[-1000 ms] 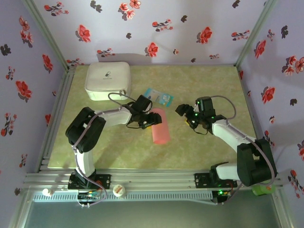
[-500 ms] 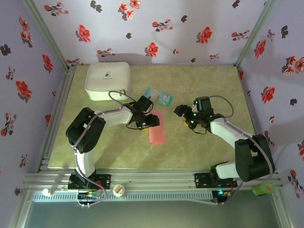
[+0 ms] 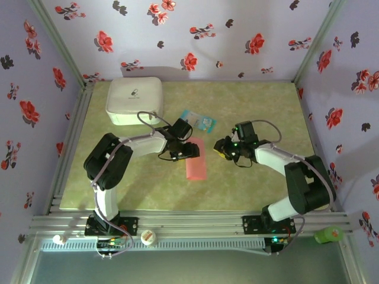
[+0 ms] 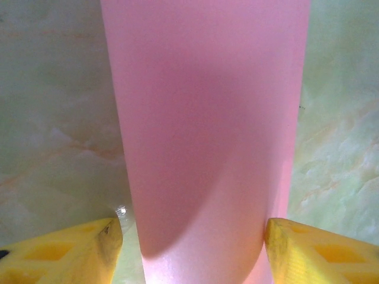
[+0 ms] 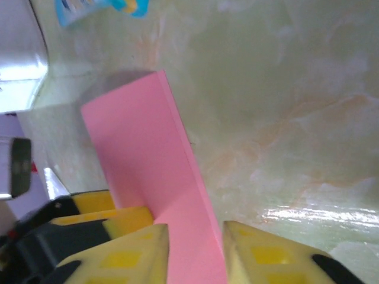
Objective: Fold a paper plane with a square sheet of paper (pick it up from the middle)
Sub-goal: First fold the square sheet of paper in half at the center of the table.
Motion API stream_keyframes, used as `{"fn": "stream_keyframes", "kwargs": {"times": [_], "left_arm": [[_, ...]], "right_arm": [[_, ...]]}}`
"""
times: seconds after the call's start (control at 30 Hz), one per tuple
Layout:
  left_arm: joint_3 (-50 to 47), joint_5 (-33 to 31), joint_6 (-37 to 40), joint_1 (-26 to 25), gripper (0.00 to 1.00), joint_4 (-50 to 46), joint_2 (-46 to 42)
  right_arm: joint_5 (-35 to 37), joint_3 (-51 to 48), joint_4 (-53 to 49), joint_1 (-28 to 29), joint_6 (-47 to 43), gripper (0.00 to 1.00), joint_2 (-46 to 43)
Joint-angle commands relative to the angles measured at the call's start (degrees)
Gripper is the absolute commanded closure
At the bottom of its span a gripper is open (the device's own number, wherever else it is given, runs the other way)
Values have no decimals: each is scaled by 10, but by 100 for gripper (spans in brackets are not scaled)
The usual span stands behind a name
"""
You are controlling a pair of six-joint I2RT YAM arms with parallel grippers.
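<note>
Flat at mid-table (image 3: 254, 112), folded into a long narrow strip: the sheet of paper (image 3: 196, 164), one short end toward the back wall, the other toward the arms. Over its far end, the left gripper (image 4: 192, 234), jaws wide and astride the strip's width, one yellow finger (image 4: 299, 251) against the paper's edge, the other just off it, no squeeze visible. Left forearm stretched rightward from a raised elbow above its base. Near the strip's right edge, the right gripper (image 5: 195, 248), jaws parted only narrowly, pink seen through the gap, contact impossible to tell. Right forearm low, reaching leftward from a bent elbow. Farther back, light-blue packet (image 3: 197, 120) and white case (image 3: 135, 100)
</note>
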Motion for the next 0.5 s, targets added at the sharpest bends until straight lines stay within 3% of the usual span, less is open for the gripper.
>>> {"fn": "stream_keyframes", "kwargs": {"times": [0.0,0.3,0.47], "left_arm": [[8,-21,15,-9,33,-26,22],[5,-28,11,-12,33,-28,30],[2,-29,9,-13,32,-29,32]], "right_arm": [[-22,22,2,14,-13,77,26],[-45,57,6,54,-23,97,91],[-57,62,38,66,-1,100,120]]}}
